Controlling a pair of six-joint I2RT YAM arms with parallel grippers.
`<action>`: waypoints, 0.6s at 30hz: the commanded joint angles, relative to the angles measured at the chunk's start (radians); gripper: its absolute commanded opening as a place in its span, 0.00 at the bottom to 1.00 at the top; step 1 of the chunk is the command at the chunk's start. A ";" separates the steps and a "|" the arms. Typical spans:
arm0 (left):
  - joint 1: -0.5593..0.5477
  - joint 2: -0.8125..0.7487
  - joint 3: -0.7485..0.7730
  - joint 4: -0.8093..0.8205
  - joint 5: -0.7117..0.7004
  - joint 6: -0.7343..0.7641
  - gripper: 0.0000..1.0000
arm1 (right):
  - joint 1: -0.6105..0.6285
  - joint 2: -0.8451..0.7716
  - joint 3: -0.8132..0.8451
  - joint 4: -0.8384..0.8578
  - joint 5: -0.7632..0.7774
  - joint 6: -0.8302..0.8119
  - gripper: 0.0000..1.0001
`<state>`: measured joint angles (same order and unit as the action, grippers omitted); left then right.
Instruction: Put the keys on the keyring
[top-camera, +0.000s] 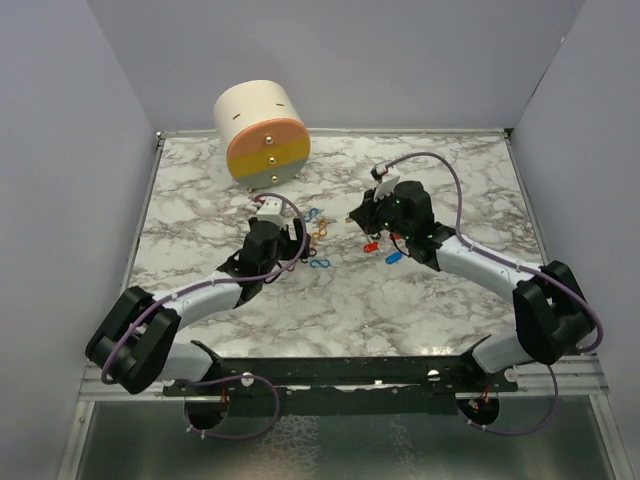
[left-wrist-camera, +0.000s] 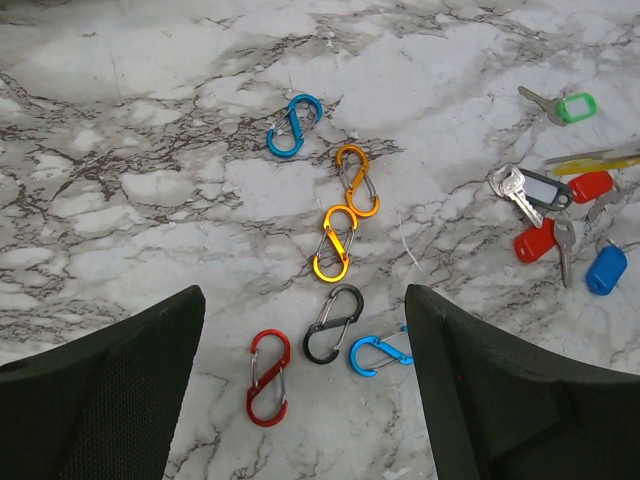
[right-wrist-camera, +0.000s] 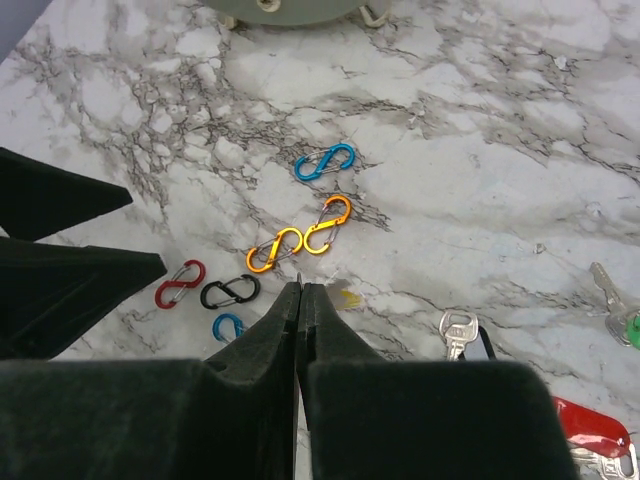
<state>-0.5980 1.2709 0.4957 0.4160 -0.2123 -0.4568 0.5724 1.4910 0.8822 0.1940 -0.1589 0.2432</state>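
- So all but one of the keys (left-wrist-camera: 535, 241) are lying loose in a little cluster on the marble table (top-camera: 450, 300), roughly mid-table and a bit to the right side.
- Heads I can make out in the left wrist view: two red, one blue, one green, one yellow, plus one with a dark-framed tag. The green one sits a bit apart at the far end of the bunch.
- The yellow one is in the right gripper as far as I can see.
- Right gripper (right-wrist-camera: 300, 290) hangs just beside the cluster, on its left. Fingers are clenched tight together, with the yellow key pinched between them. Its yellow head sticks out from the tips.
- Left of the keys there's a scatter of figure-8 clips (left-wrist-camera: 335, 243): two blue, two orange, one black, one red. The two orange ones lie end to end, nearly touching.
- Left gripper (left-wrist-camera: 302, 310) hovers over the near end of that clip scatter with its fingers (left-wrist-camera: 120, 400) spread wide, holding nothing. The black, red and near blue clips show in the gap.
- At the back left of the table a cream drum (top-camera: 262, 132) lies on its side, its round face banded orange, yellow and grey.
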 joint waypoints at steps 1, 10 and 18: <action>-0.003 0.122 0.084 -0.006 -0.040 0.039 0.86 | 0.006 -0.050 -0.037 -0.004 0.045 0.012 0.01; -0.003 0.336 0.229 -0.005 -0.070 0.097 0.87 | 0.007 -0.096 -0.060 -0.015 0.054 -0.008 0.01; -0.002 0.447 0.357 -0.026 -0.169 0.253 0.87 | 0.007 -0.124 -0.073 -0.010 0.071 -0.023 0.01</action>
<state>-0.5980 1.6718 0.7933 0.3931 -0.2981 -0.2981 0.5751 1.4017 0.8253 0.1761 -0.1234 0.2371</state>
